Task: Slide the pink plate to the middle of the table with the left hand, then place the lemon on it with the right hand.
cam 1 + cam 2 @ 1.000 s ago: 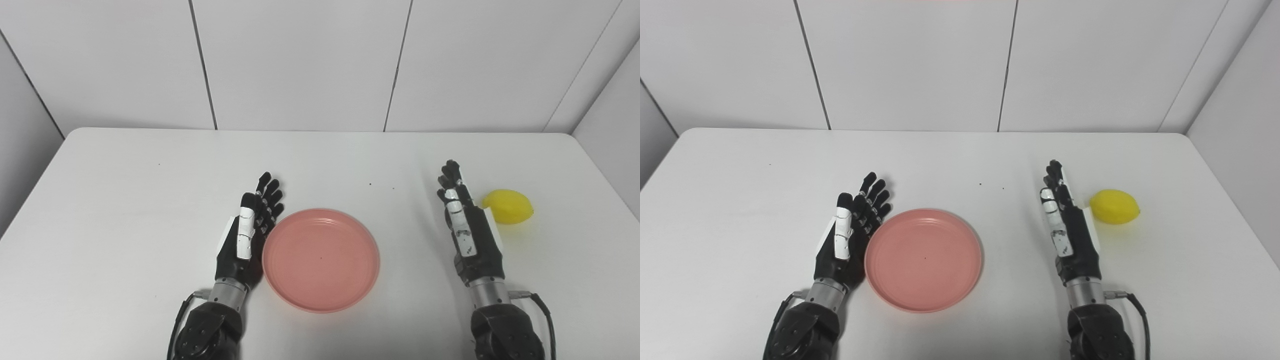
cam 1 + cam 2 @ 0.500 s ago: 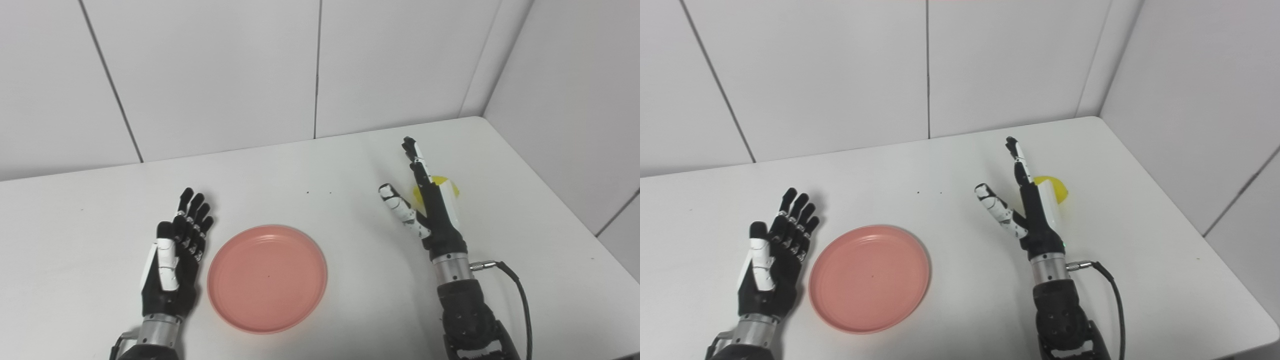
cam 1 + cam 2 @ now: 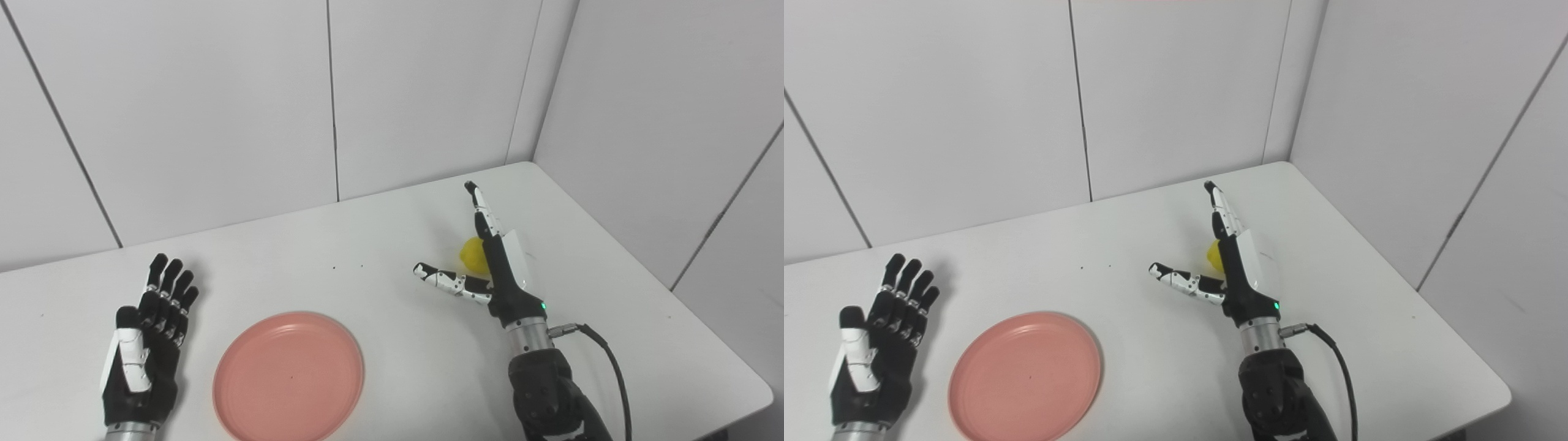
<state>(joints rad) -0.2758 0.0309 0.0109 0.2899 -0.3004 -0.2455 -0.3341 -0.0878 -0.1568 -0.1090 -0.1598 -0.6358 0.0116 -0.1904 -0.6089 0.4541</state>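
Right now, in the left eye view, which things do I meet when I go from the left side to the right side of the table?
left hand → pink plate → right hand, open, with the lemon partly hidden behind it, so those two share one place in the order.

White table point(image 3: 392, 343) w/ grey panel walls point(image 3: 202, 104).
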